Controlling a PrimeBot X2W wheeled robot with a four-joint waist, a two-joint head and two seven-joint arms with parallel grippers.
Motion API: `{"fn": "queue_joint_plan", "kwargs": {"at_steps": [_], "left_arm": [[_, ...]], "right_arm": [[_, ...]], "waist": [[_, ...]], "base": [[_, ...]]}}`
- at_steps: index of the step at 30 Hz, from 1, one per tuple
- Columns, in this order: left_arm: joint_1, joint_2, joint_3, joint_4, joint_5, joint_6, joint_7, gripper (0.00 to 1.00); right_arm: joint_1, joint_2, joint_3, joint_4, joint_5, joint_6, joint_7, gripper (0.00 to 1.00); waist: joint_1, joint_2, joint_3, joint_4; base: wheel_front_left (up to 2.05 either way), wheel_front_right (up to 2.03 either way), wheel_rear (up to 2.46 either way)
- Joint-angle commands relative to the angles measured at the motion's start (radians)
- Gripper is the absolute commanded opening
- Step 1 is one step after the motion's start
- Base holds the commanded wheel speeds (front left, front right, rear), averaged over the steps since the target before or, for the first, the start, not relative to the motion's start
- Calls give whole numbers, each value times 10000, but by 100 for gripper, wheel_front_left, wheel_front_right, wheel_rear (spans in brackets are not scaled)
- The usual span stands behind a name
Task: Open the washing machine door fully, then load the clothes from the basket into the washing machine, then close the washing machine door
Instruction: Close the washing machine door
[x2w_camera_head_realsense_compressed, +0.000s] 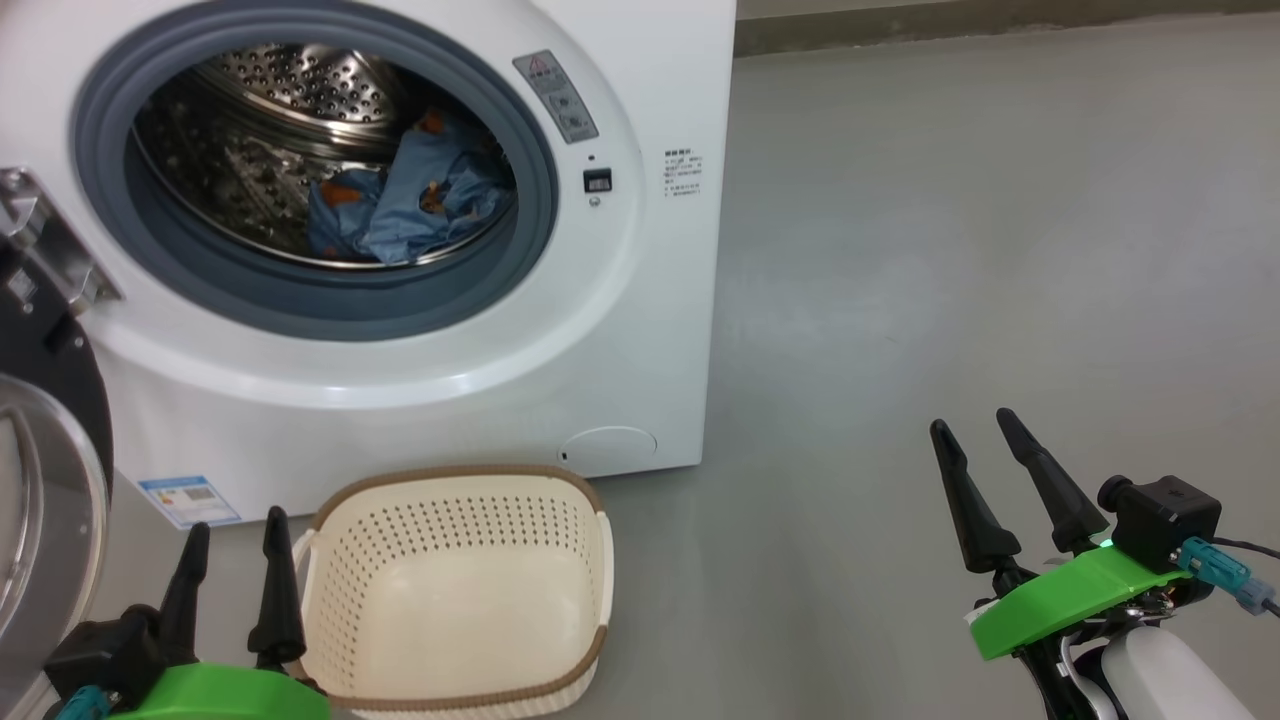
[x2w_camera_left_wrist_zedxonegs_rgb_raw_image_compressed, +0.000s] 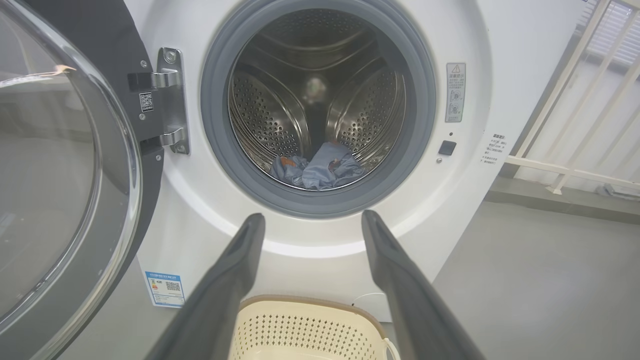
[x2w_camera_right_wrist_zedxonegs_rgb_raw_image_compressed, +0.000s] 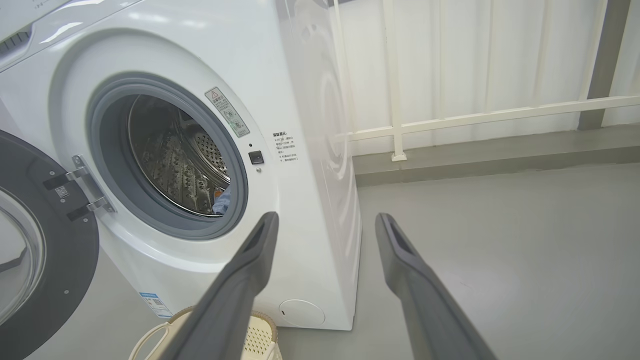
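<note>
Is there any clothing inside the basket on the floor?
No, in the head view the basket holds nothing, and the clothes lie inside the machine.

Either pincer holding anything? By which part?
Nothing held: left pincer and right pincer both open, empty; light blue printed clothes lie in the white front-loading washing machine.

This is a bare laundry corner, more a utility space than a furnished room. A white front-loading washing machine (x2w_camera_head_realsense_compressed: 640, 300) stands directly on a smooth grey floor (x2w_camera_head_realsense_compressed: 950, 250), with a cream perforated laundry basket (x2w_camera_head_realsense_compressed: 450, 470) on the floor before it. Beside the machine, a cream-white railing (x2w_camera_right_wrist_zedxonegs_rgb_raw_image_compressed: 475, 118) runs along pale ribbed wall panels (x2w_camera_right_wrist_zedxonegs_rgb_raw_image_compressed: 500, 50).
</note>
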Motion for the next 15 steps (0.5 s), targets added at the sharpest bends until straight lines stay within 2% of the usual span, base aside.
{"fn": "queue_joint_plan", "kwargs": {"at_steps": [1,7,15], "left_arm": [[-280,304,305,-236,-69,47,-107,100],[-284,312,275,-218,-83,59,-119,100],[-263,323,233,-220,-102,86,-130,100]], "right_arm": [[-161,-110,122,-220,110,56,-80,100],[-155,-115,120,-218,115,56,-80,100],[-118,-125,131,-233,126,56,-80,100]], "waist": [[0,0,3,1],[0,0,-13,-3],[0,0,-41,12]], "base": [[-137,137,0],[-90,90,0],[-11,11,0]]}}
